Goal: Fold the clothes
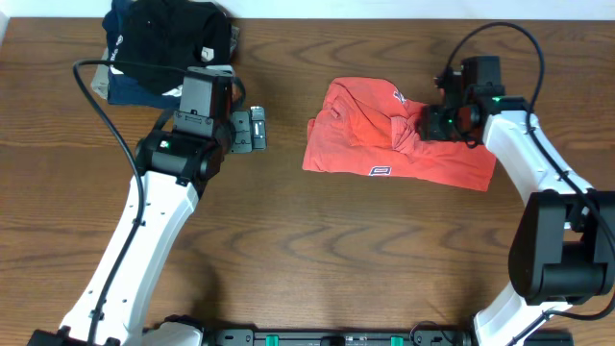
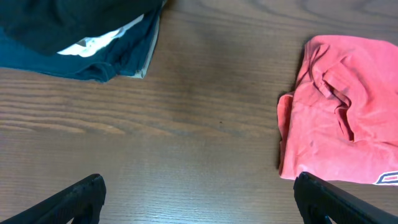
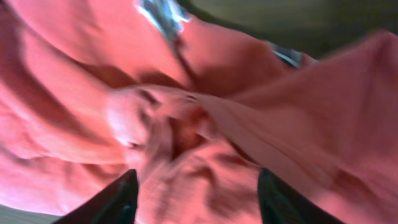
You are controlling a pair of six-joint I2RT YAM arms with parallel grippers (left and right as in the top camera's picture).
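Observation:
The red-orange T-shirt (image 1: 365,144) lies bunched and partly folded on the wooden table, right of centre, with a small white label near its front edge. It also shows in the left wrist view (image 2: 348,118) at the right. My right gripper (image 1: 430,123) is down on the shirt's upper right part. In the right wrist view its fingers (image 3: 196,193) are apart with rumpled red cloth (image 3: 186,118) between them. My left gripper (image 1: 248,130) is open and empty over bare wood left of the shirt, its fingertips (image 2: 199,196) wide apart.
A pile of black, navy and tan folded garments (image 1: 163,48) sits at the back left, behind my left arm. It also shows in the left wrist view (image 2: 68,37). Bare wooden table (image 1: 317,250) spans the front.

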